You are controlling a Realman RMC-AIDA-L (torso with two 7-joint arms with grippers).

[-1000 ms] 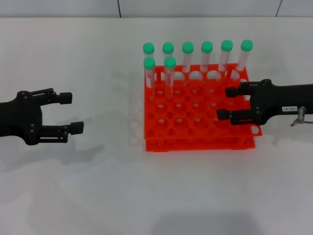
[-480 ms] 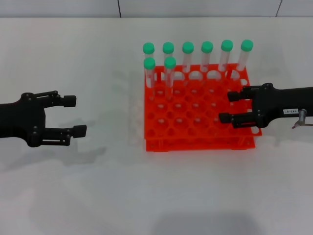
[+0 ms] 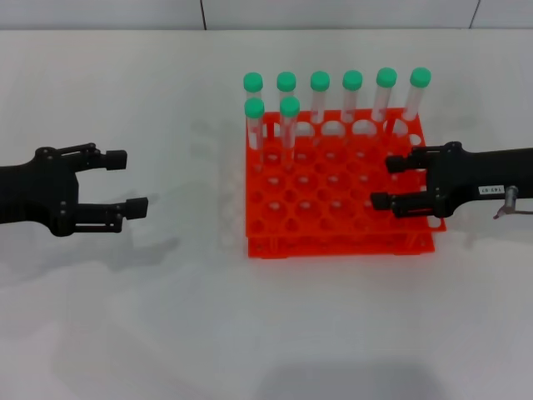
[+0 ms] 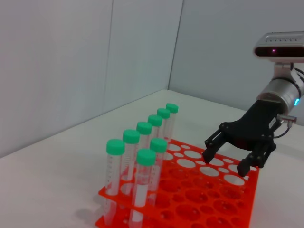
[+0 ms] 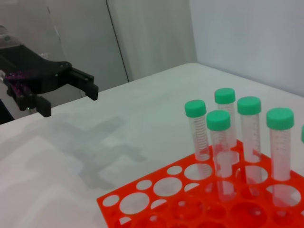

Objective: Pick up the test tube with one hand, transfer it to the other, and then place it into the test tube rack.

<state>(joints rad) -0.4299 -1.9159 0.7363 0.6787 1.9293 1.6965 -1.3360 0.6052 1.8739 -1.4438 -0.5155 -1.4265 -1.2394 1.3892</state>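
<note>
Since a second ago the left gripper [image 3: 117, 182] has shifted slightly, and the right gripper [image 3: 390, 182] has barely moved. Left gripper: fingers wide apart, empty, above bare table [image 3: 166, 317] well left of the orange rack [image 3: 333, 208]; right gripper: parted, empty, over the rack's right holes. Eight green-capped tubes [image 3: 289, 125] stand upright along the rack's far rows.

left end effector [image 3: 125, 182]: shifted slightly | right end effector [image 3: 387, 182]: barely moved
</note>
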